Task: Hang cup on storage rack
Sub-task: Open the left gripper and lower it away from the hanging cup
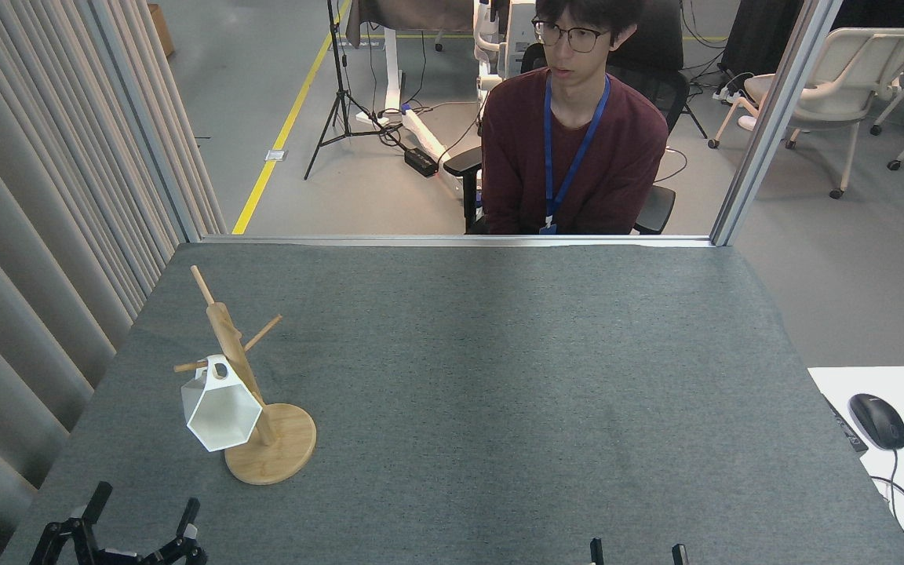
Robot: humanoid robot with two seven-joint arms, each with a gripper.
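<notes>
With the cup (220, 408) hung on the storage rack (264, 439) ahead of my empty, spread left end effector (134, 522), hanging looks complete. Right end effector (636, 552): spread; next, clear away.

Position: one head view, high at the near edge of the table (499, 377).
Facing: forward and downward, across the tabletop to a person (574, 141) seated beyond the far edge.
Nearness: the near edge lies close below; the far edge sits mid-frame.
Coverage: whole tabletop, curtain (36, 196) left, room floor behind.
Shared: no second view.
</notes>
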